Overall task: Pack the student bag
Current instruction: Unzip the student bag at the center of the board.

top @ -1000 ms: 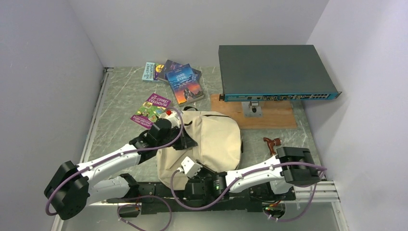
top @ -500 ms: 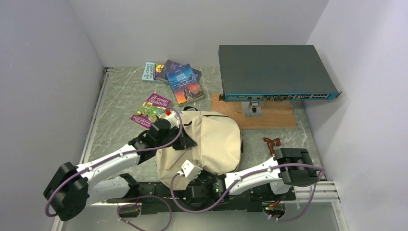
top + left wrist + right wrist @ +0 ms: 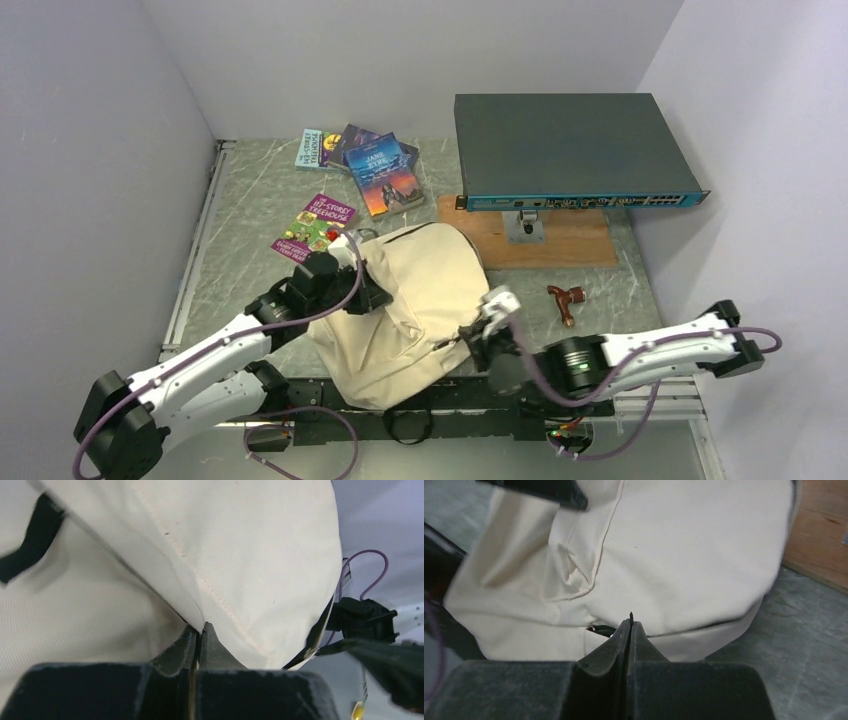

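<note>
The student bag [image 3: 420, 300], cream fabric with dark trim, lies crumpled near the table's front between both arms. My left gripper [image 3: 375, 297] is shut on a fold of its fabric at the bag's left side; the left wrist view shows the jaws [image 3: 201, 627] pinching a seam of the bag [image 3: 250, 545]. At the bag's right edge my right gripper [image 3: 470, 335] is shut. In the right wrist view a thin dark tab of the bag sticks out between its tips [image 3: 630, 622], with the bag [image 3: 674, 555] just beyond.
Several paperback books [image 3: 385, 175] lie at the back, and a purple one [image 3: 315, 225] sits beside the bag. A dark network switch [image 3: 570, 150] stands on a wooden board [image 3: 560, 245] at the right. A small brown object [image 3: 566, 298] lies right of the bag.
My right arm swung from under the bag's near edge to its right side and the gripper shut there. The bag shifted left and bunched up, with the left gripper still holding it.
</note>
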